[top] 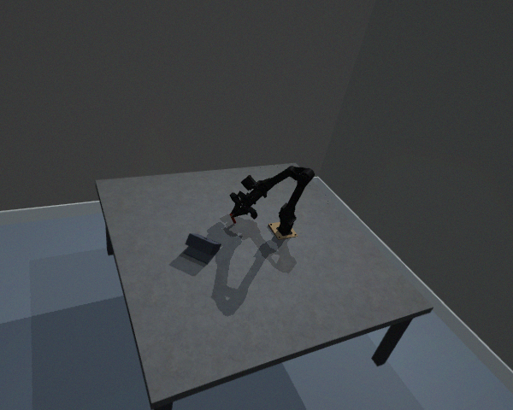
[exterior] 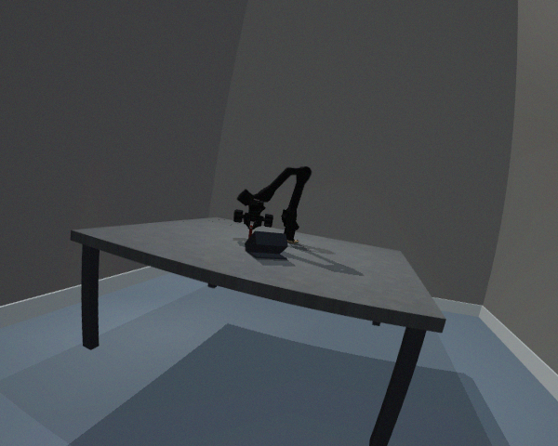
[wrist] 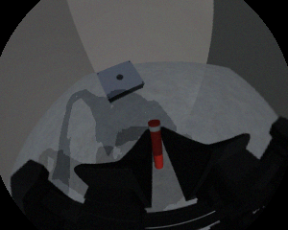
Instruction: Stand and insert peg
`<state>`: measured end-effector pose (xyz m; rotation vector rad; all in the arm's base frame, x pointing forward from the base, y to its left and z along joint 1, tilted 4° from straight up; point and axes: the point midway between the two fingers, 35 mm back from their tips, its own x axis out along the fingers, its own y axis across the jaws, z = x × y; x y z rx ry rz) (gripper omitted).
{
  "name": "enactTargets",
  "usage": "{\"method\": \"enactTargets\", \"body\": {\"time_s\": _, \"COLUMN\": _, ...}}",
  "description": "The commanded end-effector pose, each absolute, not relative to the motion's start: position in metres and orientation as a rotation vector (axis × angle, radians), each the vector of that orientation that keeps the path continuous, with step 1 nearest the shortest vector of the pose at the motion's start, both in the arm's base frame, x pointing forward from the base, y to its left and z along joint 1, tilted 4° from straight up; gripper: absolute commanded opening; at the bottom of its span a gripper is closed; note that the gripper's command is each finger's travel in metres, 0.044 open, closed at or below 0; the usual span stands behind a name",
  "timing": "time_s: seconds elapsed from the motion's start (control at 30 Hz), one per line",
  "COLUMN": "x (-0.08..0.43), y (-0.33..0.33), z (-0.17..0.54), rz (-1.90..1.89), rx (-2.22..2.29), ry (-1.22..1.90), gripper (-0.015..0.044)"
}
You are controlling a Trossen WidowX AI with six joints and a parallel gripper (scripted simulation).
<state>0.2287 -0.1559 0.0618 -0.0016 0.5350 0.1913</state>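
The red peg [top: 233, 219] [exterior: 250, 232] [wrist: 156, 144] is between the fingertips of my gripper [top: 232, 214] [exterior: 251, 224], which is shut on it near its banded end. The white band [wrist: 155, 128] shows at the fingertips in the wrist view. The peg's plain end hangs down; the peg is near upright, a little tilted in the top view. Whether its lower end touches the table is too small to tell. The blue-grey sloped panel [top: 203, 244] [exterior: 270, 242] [wrist: 109, 79] stands apart from the peg, and its dark hole [wrist: 120, 77] shows in the wrist view.
The grey table [top: 291, 300] [exterior: 164, 240] carries the panel and the arm's tan base plate [top: 274, 227]. The panel lies on the far side of the peg from the arm's base. Shadows of the arm fall across the table and part of the panel's face.
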Motion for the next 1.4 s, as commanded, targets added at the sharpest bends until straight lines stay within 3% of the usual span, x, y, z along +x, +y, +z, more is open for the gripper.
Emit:
{"method": "enactTargets", "body": {"time_s": 0.0, "x": 0.226, "y": -0.156, "z": 0.062, "rz": 0.194, "rx": 0.001, "ry": 0.491, "gripper": 0.0049}}
{"method": "enactTargets", "body": {"time_s": 1.37, "x": 0.202, "y": -0.160, "z": 0.058, "rz": 0.190, "rx": 0.030, "ry": 0.202, "gripper": 0.0049}}
